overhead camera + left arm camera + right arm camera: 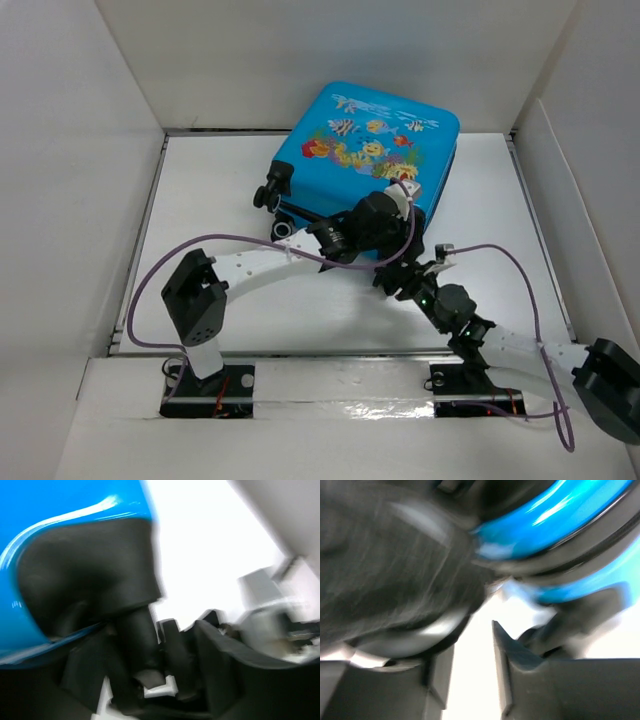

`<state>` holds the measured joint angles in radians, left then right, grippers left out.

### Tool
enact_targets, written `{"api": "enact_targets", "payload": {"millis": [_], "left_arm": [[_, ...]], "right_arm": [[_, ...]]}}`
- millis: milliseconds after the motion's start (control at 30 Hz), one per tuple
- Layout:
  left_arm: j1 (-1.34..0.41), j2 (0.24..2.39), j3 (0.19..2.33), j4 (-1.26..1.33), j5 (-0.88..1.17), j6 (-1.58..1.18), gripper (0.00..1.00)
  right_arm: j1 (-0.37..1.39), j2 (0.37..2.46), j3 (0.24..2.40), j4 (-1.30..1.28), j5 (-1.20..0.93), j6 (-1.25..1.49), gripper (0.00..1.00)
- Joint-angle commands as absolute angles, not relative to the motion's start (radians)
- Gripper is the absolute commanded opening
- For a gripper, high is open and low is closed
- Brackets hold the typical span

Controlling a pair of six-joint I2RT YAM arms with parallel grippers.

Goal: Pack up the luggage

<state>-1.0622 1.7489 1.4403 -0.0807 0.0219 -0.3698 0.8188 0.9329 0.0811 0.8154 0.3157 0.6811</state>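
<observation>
Closed blue fish-print luggage lies flat at the 12 o'clock side of the white bench. The left gripper sits at its 5 o'clock edge; it is spread, not pressed together. The right gripper, beside the luggage's edge, has its fingers slightly spread, pinching nothing.

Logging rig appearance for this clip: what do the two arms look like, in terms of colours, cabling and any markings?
The left arm and right arm share one build: boxy black joint housings joined by white links. A thin purple cable loops loosely off each arm. A small green light glows on the right arm. The right end effector has dark, angular fingers. No readable markings show.
</observation>
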Motion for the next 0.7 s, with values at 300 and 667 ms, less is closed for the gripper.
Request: {"api": "enact_targets", "payload": {"millis": [300,667], "left_arm": [[-1.036,1.403,1.099,0.354,-0.041,-0.331,0.81],[-0.969,1.342,0.755,0.529,-0.080,-0.439,0.33]], "right_arm": [[0.868,0.390,0.181,0.079,0.268,0.532,0.78],[0.868,0.299,0.357,-0.204,0.316,0.410,0.20]]}}
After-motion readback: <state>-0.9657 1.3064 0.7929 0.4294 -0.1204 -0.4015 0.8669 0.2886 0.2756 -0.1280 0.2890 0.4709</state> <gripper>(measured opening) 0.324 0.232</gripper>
